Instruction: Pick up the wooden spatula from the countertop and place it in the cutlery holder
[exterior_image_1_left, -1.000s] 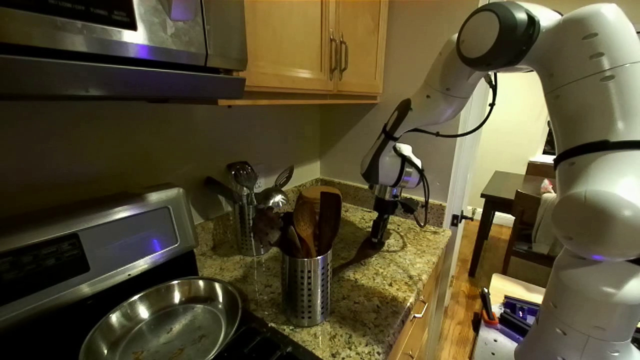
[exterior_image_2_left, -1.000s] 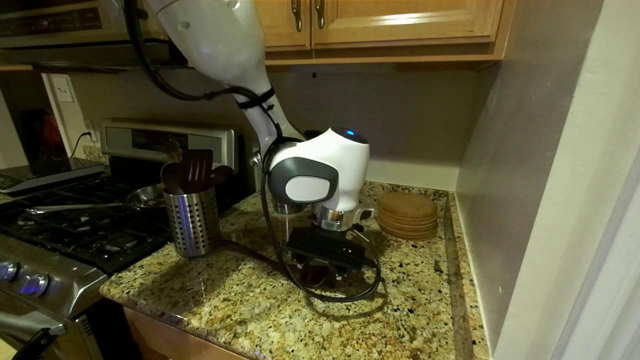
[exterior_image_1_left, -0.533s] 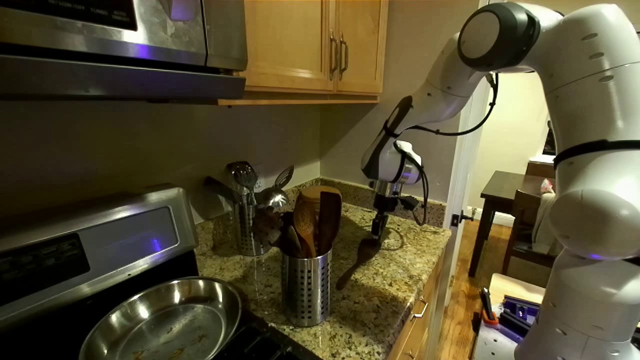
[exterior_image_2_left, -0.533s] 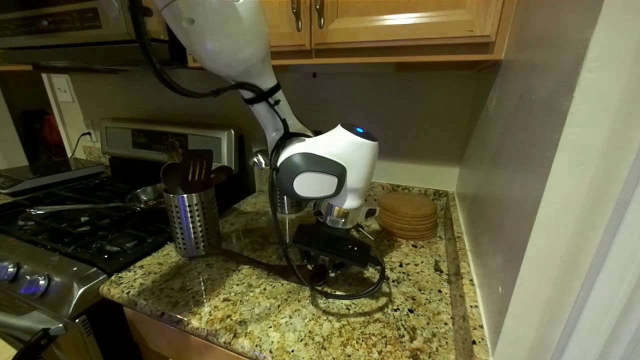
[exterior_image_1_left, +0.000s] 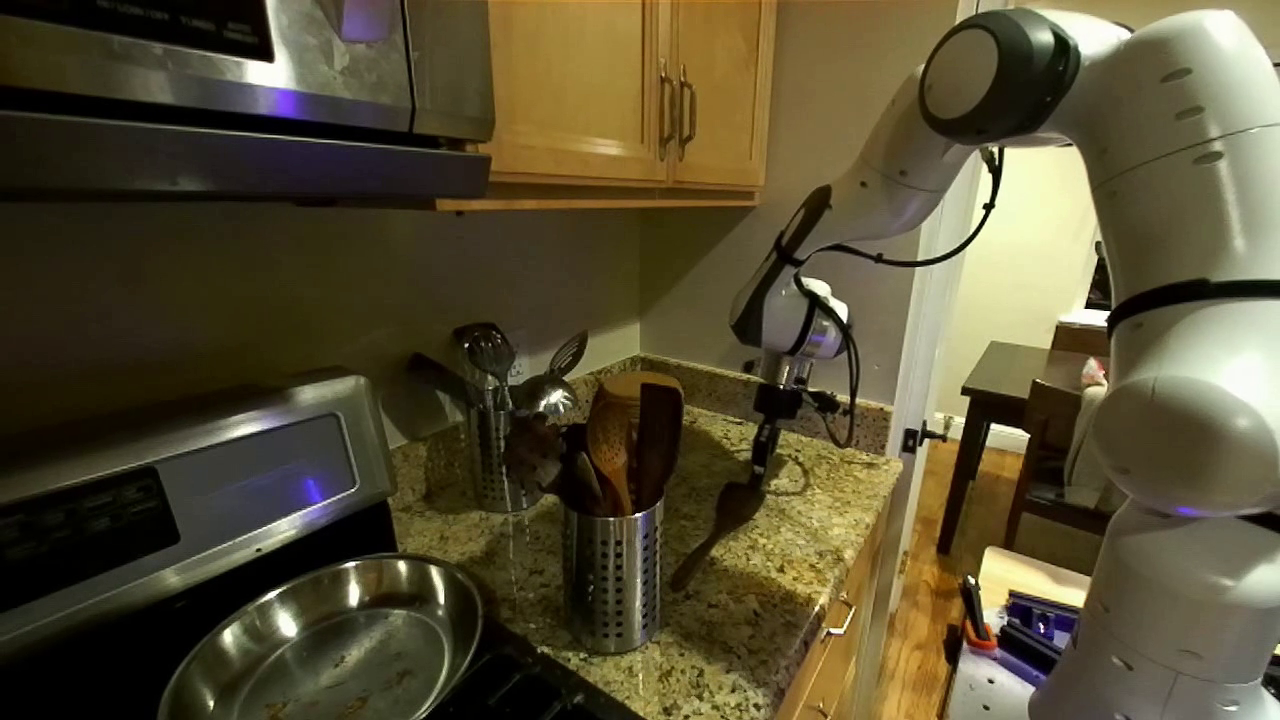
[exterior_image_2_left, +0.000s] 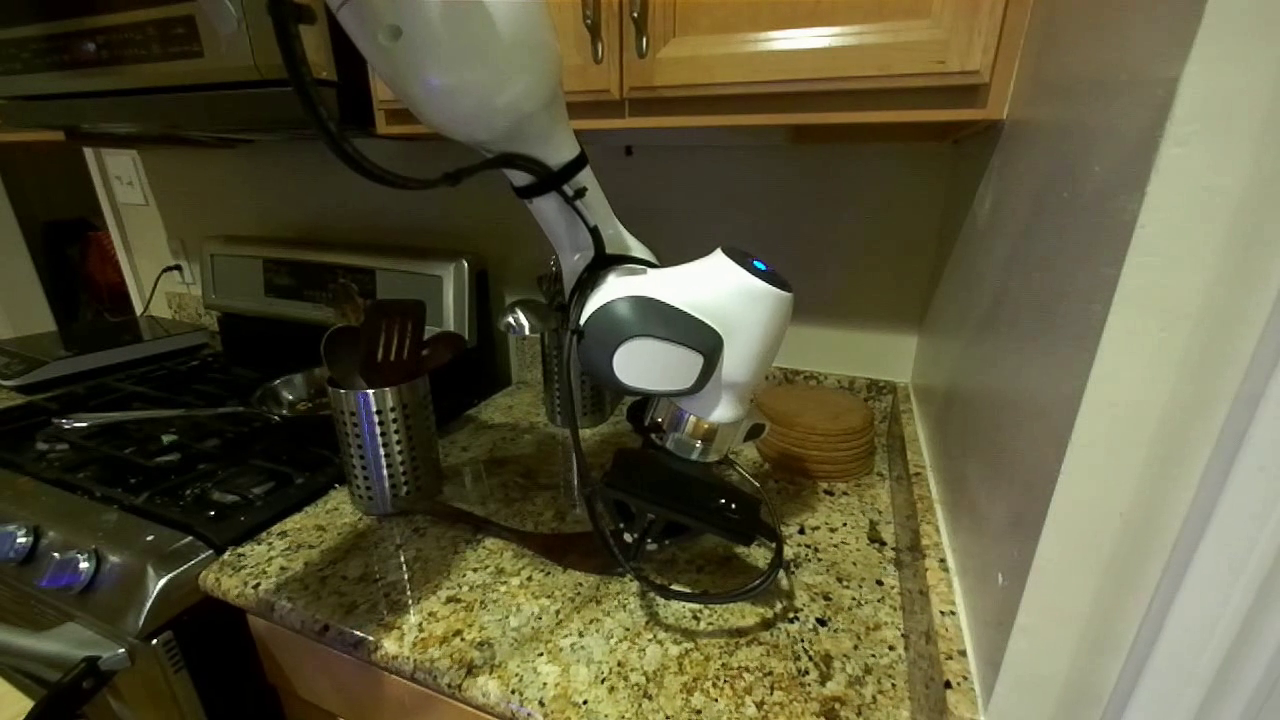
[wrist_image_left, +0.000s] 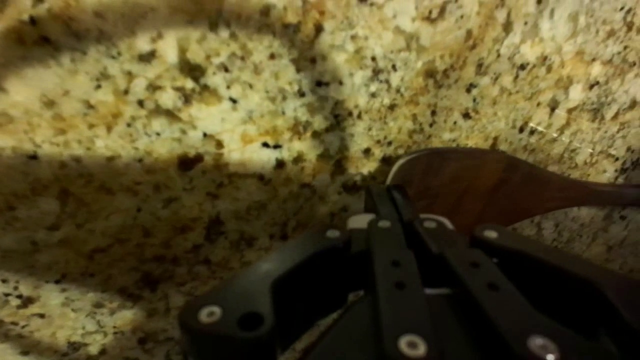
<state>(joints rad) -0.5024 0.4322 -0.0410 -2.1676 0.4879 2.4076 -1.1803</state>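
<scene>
No text can be read with certainty. In an exterior view, a row of small pale lettering (exterior_image_1_left: 187, 17) is seen on the dark panel (exterior_image_1_left: 160, 24) of the steel appliance (exterior_image_1_left: 350, 85) above the stove (exterior_image_1_left: 255, 470), but it is too blurred to be made out. Faint marks (exterior_image_1_left: 62, 535) are likewise shown on the stove's dark control display (exterior_image_1_left: 95, 538), too dim to be deciphered.

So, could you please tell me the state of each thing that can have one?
Wooden spatula: lying on the granite countertop
Gripper: shut; whether it grips the wooden spatula, unclear
Front cutlery holder: upright, holding utensils
Rear cutlery holder: upright, holding metal utensils
Steel skillet: brown-stained inside
Upper cabinet doors: closed
Round brown discs: stacked
</scene>
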